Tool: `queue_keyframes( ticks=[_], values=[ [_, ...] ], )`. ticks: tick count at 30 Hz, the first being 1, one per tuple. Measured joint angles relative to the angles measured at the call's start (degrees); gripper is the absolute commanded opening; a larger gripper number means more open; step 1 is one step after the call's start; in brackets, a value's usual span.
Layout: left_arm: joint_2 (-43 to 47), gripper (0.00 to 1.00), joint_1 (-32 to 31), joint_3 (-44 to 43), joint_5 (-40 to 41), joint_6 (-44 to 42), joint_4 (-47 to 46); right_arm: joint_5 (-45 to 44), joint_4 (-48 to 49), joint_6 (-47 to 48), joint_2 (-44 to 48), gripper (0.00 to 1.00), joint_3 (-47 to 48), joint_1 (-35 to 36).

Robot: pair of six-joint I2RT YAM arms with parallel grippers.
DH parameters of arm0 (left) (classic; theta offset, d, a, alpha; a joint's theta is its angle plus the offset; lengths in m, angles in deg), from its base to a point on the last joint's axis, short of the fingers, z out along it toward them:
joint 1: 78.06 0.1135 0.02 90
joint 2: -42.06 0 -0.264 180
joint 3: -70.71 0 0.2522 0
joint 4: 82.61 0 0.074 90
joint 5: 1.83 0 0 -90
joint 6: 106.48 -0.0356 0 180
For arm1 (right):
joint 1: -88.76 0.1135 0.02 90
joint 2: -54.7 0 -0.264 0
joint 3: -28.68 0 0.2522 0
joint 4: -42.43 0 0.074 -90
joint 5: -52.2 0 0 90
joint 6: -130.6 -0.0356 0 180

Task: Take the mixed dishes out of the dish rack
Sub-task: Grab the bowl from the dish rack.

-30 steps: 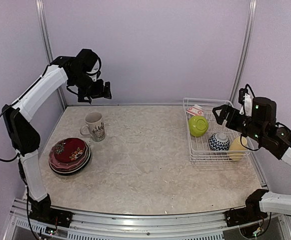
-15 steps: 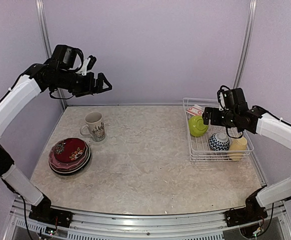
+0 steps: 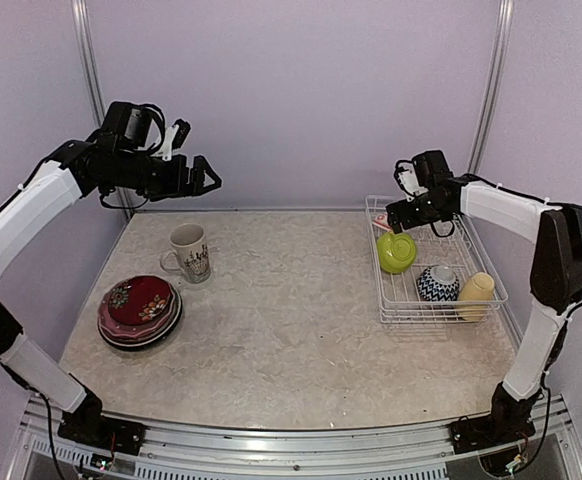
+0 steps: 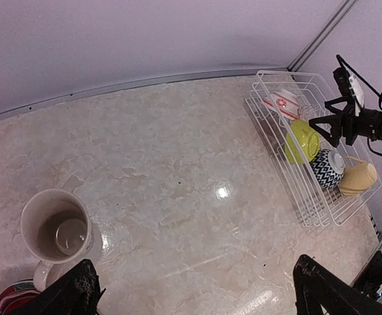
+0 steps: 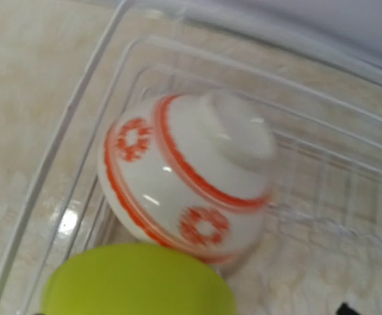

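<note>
Unloading of the dish rack, part done, overhead view read left to right. Lower left: plate stack, red plate uppermost, on the table. Just right of it: beige patterned mug, upright on the table, out of the rack. Upper left: left tool, fingers spread wide, empty, held high above the table and well apart from everything. Right of centre: dish rack, white wire, holding four pieces. Its upper-left corner holds the red-and-white bowl, tipped with its foot ring showing and resting against the lime-green bowl below it; the blue patterned bowl and pale-yellow mug lie at the lower right. Right tool: over that upper-left corner, reads as spread, gripping nothing. Step judged in hand: taking the red-and-white bowl. Handling note: straddle the rim or the foot ring squarely, since the glazed curve may slip. Lift straight up over the wire wall, as the leaning lime-green bowl may roll once its neighbour goes.
</note>
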Motion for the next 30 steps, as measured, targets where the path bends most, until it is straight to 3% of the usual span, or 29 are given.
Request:
queue_keyframes(
  ticks=[13, 30],
  values=[
    [-0.02, 0.99, 1.14, 0.96, 1.07, -0.76, -0.68, 6.05, -10.88, 15.1, -17.97, 0.94, 23.87, -1.2],
    [-0.83, 0.99, 1.53, 0.96, 0.44, -0.74, -0.68, 2.36, -19.8, 22.75, -27.71, 0.94, 35.21, -1.25]
  ],
)
